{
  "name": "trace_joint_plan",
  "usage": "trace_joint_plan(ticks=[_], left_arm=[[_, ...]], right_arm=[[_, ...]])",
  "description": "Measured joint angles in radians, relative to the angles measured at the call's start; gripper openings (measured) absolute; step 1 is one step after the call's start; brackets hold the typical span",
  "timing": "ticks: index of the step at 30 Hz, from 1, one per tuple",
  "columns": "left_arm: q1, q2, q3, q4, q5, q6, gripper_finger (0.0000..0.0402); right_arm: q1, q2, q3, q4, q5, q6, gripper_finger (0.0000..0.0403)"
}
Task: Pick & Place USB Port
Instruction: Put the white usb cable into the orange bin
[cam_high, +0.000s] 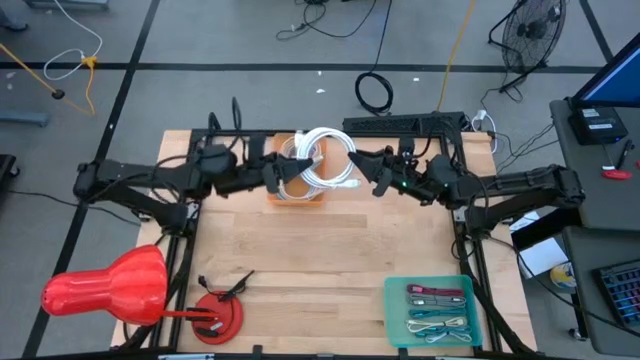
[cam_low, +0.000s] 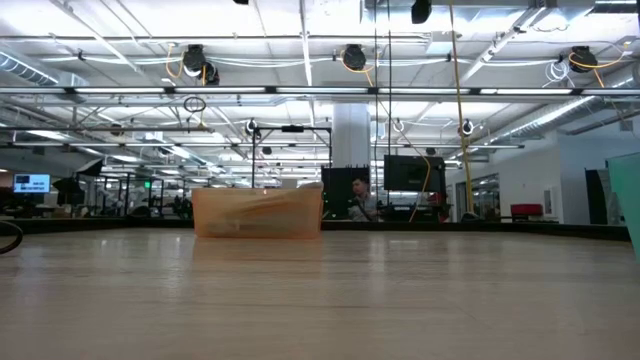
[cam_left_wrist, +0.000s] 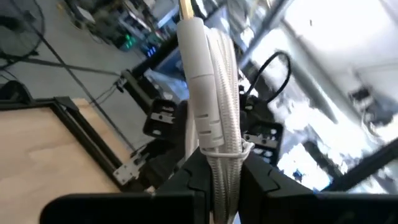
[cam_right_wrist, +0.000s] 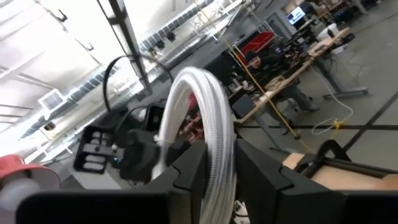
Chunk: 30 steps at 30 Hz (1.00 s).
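The left gripper clamps the white cable coil (cam_high: 322, 158) over the bin (cam_high: 296, 192) at table's 12 o'clock; the right gripper (cam_high: 372, 168) is opening to let go of it.

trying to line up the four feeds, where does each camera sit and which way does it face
High: above the table, looking straight down; both arms meet over the orange bin, white cable coil held between them.
Low: at tabletop height, looking level at the bin; no arm shows.
Left wrist: past the left gripper, shut on the coil.
Right wrist: past the right gripper, around the coil.
Both wrist views share the coil.
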<state>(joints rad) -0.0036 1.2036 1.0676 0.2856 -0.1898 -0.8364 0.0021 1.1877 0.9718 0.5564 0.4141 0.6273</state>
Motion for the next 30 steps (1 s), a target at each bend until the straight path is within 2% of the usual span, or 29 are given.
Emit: trace_joint_plan(ticks=[8,14,17,21,24,30], left_arm=[[-0.156,0.015,0.0,0.077,-0.348,-0.015,0.0038],[-0.227,0.078,0.0,0.299,-0.524,0.16,0.0038],[-0.23,0.082,0.001,0.33,-0.586,0.177,0.0038],[-0.241,0.086,0.0,0.221,-0.711,0.09,0.0038],[-0.243,0.086,0.0,0.124,-0.788,0.002,0.0038],[-0.189,0.086,0.0,-0.03,-0.807,-0.214,0.0038]], right_arm=[[-0.1,0.0,0.024,-0.026,-0.195,0.064,0.0105],[-0.171,-0.044,0.064,-0.131,-0.321,0.095,0.0125],[-0.209,-0.075,0.069,-0.214,-0.394,0.1,0.0125],[-0.253,-0.13,0.069,-0.29,-0.462,0.109,0.0123],[-0.265,-0.164,0.071,-0.331,-0.468,0.087,0.0123],[-0.276,-0.185,0.071,-0.392,-0.477,0.069,0.0118]])
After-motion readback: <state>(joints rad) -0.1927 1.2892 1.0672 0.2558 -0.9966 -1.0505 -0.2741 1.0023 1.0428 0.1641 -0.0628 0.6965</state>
